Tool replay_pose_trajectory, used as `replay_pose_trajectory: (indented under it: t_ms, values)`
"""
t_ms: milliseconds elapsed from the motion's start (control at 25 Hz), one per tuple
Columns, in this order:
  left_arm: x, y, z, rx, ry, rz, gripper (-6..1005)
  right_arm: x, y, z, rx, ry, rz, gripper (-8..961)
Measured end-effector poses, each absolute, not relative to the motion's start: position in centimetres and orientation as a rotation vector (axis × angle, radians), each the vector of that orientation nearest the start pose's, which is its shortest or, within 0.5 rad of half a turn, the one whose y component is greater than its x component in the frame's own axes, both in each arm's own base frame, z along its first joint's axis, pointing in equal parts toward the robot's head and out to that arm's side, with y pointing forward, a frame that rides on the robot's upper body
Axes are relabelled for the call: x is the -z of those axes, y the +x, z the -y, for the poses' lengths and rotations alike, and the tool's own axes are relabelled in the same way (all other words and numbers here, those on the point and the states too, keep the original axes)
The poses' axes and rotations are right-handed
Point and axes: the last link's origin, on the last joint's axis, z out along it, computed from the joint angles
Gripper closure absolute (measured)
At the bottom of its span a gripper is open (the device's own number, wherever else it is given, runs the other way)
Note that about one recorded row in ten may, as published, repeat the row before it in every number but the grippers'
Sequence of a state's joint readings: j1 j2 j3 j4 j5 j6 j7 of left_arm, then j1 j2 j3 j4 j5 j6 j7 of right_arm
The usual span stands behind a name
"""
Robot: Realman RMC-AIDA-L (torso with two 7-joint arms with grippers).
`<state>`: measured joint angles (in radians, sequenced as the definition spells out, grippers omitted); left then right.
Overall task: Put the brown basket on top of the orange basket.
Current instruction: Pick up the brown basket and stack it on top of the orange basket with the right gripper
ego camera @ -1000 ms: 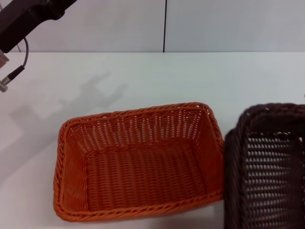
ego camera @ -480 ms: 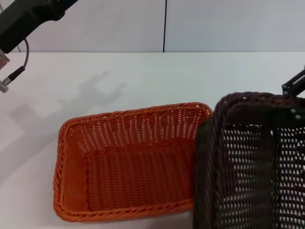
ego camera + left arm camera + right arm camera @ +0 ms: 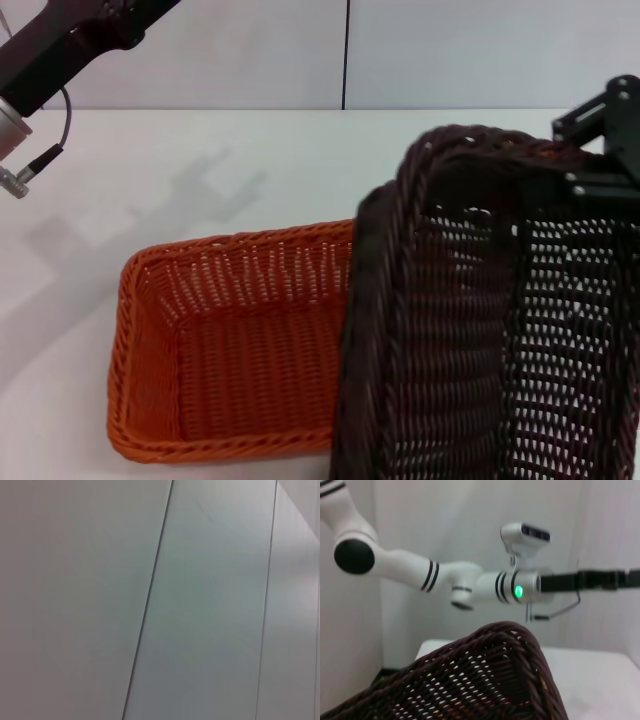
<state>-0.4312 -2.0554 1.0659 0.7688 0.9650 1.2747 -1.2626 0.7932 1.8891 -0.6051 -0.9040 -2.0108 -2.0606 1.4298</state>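
The brown basket (image 3: 450, 330) hangs tilted in the air at the right, its near side overlapping the right end of the orange basket (image 3: 230, 340). The orange basket rests flat on the white table, open side up and holding nothing. My right gripper (image 3: 600, 160) is at the brown basket's far rim, shut on it. The right wrist view shows that woven rim (image 3: 490, 675) close up. My left arm (image 3: 60, 50) stays raised at the far left, away from both baskets; its gripper (image 3: 600, 580) shows in the right wrist view.
The white table (image 3: 250, 170) stretches behind and left of the orange basket to a pale wall with a dark vertical seam (image 3: 346, 55). The left wrist view shows only wall panels.
The brown basket has risen and swung left, from beside the orange basket to covering its right end. The right gripper has come into view. The left arm barely shifted.
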Motion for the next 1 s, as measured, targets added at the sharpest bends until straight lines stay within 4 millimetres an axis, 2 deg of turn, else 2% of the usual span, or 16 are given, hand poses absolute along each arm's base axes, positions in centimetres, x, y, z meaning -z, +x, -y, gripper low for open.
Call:
replay_pose_trajectory:
  t_ms: [280,480,640,1000]
  values:
    - [-7.3,-20.4,-37.8,1.332,-2.045,0.429,258,-11.2,14.4,-36.3,-0.866,-2.938,0.202,786]
    - [-7.2,-20.5,-37.8,1.329,-2.045,0.435,258,-11.6,13.7,-36.6,-1.010,-2.848,0.221,786]
    - [-7.1,-20.5,-37.9,1.328,-2.047,0.441,258,-11.4,13.5,-36.8,-1.047,-2.816,0.217,786]
    - [-6.6,-20.7,-38.0,1.320,-2.054,0.452,258,-8.8,12.9,-36.9,-1.118,-2.767,0.214,787]
